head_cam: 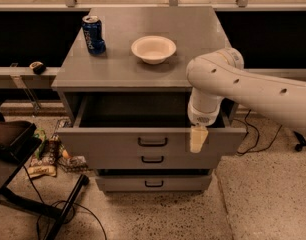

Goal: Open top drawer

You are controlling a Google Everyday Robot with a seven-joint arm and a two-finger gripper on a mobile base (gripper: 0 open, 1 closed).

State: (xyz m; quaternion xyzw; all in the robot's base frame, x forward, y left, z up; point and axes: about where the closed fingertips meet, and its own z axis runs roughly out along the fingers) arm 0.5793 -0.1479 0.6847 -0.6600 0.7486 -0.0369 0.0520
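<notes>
The top drawer (108,140) of the grey cabinet (143,64) stands pulled out towards me, and its dark inside (138,111) shows. Its small black handle (153,142) is at the middle of the front. My gripper (198,138) hangs from the white arm (253,86) at the right part of the drawer's front, at its top edge, right of the handle. Its cream tip lies against the outer face of the front.
A blue can (93,34) and a white bowl (153,48) stand on the cabinet top. Two narrower drawer fronts (152,159) (154,184) sit below. A dark chair (13,149), cables and litter (48,156) lie at the left on the floor.
</notes>
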